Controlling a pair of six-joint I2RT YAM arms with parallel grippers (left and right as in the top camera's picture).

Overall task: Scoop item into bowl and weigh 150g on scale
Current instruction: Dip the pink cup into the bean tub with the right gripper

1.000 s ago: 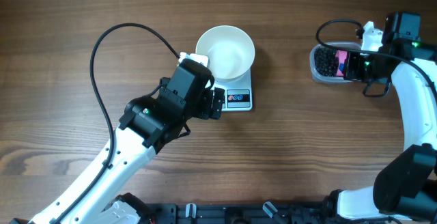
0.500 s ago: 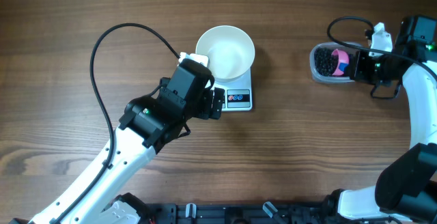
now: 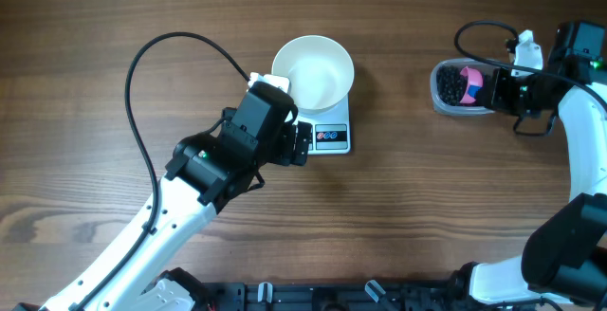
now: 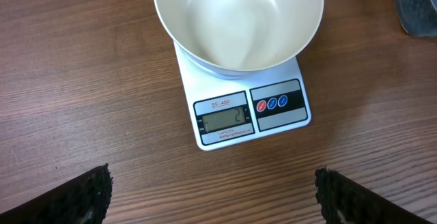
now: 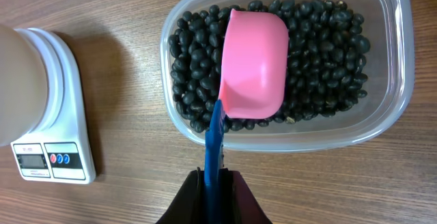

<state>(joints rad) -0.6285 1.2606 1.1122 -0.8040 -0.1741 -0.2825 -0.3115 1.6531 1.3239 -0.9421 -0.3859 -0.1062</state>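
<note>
Left gripper (image 4: 215, 200): we found its fingers spread wide, grasping nothing, hanging over the wooden table (image 3: 427, 207) just in front of the scale (image 4: 205, 87).
Right gripper (image 5: 214, 186): its fingers were clenched on the blue handle (image 5: 215, 138) of a pink scoop (image 5: 252, 60).
Black beans (image 5: 321, 46): they lay in the clear plastic tub (image 5: 399, 80), with the scoop's head among them.
White bowl (image 4: 205, 46): we saw it standing empty on the scale.
Scale: it sat well apart from the tub, and we could not read its display (image 4: 222, 119) for certain.
</note>
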